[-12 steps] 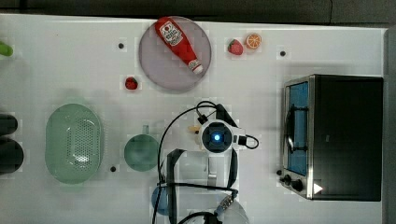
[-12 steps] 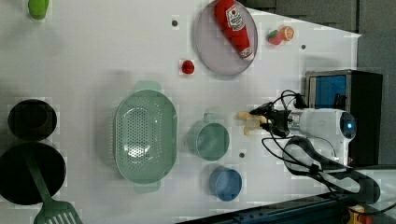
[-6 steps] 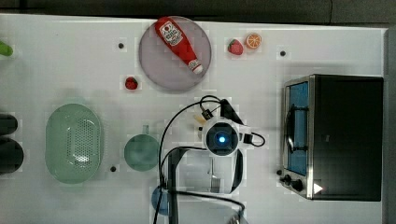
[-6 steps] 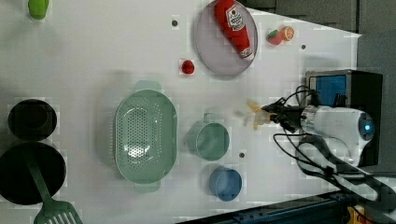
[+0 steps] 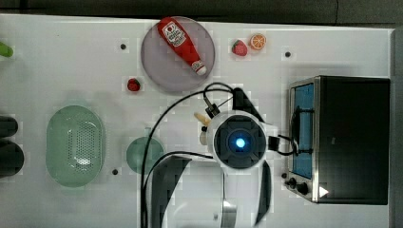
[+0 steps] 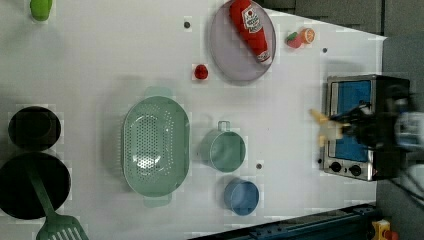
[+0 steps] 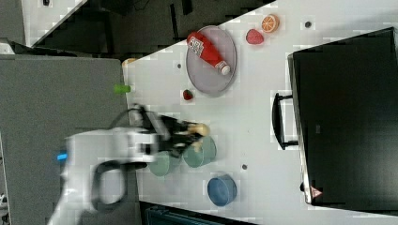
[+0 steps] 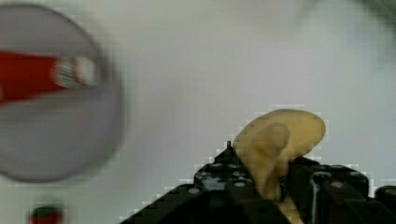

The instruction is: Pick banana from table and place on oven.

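The pincer is pinching the banana, held up off the table with the pale tip poking out past the black jaws. Judging by how little of the fruit sits in the grip, it could twist or slip free on the way across, and a low carry might knock it against the front edge of the oven.

Going by the top view's left to right: far to the pincer's left sit the green colander and, nearer, the teal cup. Up and left of it lies the ketchup bottle on its grey plate. Up and right are the strawberry and orange slice. The oven stands to its right, its black top bare. The white top is tidy; beyond its far edge the room is dark.
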{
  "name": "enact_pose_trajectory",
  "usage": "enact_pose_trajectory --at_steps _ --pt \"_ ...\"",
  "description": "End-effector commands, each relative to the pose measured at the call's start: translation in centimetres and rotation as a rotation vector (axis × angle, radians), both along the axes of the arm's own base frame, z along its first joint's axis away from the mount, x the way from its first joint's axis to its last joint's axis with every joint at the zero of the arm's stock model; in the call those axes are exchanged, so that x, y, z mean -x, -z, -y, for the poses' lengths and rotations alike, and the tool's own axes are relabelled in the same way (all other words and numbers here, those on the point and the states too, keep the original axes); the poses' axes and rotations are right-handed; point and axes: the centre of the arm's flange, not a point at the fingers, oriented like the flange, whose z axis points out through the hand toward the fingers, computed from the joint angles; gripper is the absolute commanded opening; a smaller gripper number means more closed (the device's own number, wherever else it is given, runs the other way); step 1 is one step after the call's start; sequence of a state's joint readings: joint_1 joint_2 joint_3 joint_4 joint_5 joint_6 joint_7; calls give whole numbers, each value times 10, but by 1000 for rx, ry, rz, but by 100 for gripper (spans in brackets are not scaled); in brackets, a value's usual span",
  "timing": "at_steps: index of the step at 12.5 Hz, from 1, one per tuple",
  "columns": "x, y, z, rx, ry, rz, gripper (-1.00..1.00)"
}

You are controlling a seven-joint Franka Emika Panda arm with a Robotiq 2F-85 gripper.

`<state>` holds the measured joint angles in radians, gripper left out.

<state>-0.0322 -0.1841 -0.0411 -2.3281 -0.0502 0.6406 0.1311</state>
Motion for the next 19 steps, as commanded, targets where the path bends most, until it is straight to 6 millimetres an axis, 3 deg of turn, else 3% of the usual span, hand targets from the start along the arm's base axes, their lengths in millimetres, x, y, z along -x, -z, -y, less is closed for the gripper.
enact_pose_trajectory --at_steps 1,4,6,8,15,17,19 --pt "-7 -72 -7 -22 30 -4 -48" --pt "-8 -120 19 -29 79 -51 -48" --pt "-12 -145 59 -31 118 -26 -48" --pt "-17 -150 111 -2 41 -26 -48" --pt "-7 -96 286 106 -111 -48 -48" --pt "-2 -70 318 130 -136 -69 -48" --pt "3 -39 336 70 -127 -91 -48"
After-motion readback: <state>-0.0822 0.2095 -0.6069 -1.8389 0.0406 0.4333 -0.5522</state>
